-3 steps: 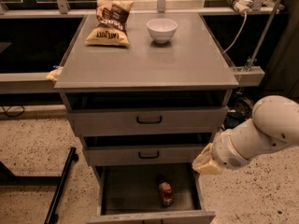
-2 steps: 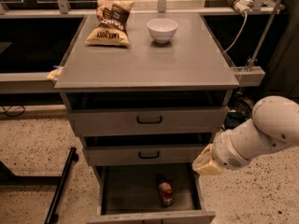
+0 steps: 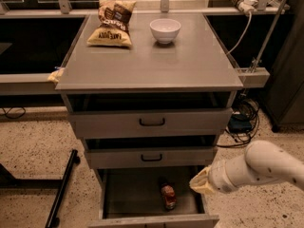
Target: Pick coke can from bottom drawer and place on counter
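The coke can (image 3: 167, 196) is small and red and lies on the floor of the open bottom drawer (image 3: 133, 194), right of the middle and near its front. My gripper (image 3: 199, 182), cream-coloured at the end of the white arm, hangs at the drawer's right edge, a little right of the can and above it, apart from it. The grey counter (image 3: 152, 56) tops the cabinet above the two shut upper drawers.
A chip bag (image 3: 112, 23) and a white bowl (image 3: 165, 30) stand at the back of the counter. The two upper drawers have black handles (image 3: 152, 122). A black stand leg (image 3: 64, 189) lies on the floor at the left. Cables (image 3: 242, 122) lie at the right.
My arm and gripper have moved down and slightly left, closer to the bottom drawer's right edge. The can has not moved.
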`<state>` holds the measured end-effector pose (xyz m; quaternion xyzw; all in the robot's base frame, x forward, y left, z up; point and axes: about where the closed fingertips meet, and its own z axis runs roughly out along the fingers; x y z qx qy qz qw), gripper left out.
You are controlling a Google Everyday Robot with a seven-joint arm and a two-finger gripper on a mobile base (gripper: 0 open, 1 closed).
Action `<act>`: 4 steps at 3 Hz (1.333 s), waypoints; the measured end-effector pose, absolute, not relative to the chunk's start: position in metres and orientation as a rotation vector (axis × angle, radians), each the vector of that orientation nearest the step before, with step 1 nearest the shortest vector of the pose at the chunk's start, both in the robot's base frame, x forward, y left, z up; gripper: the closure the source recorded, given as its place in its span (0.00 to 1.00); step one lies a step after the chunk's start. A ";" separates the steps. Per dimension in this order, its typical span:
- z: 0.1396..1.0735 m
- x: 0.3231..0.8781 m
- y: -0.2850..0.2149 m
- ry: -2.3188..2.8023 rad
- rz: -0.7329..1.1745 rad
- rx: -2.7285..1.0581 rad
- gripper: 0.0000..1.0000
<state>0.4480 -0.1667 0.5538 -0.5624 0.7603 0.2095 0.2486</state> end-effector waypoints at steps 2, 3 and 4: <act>0.462 0.477 -0.146 1.947 0.679 -1.483 1.00; 0.462 0.476 -0.145 1.948 0.681 -1.483 1.00; 0.423 0.480 -0.147 1.899 0.652 -1.529 1.00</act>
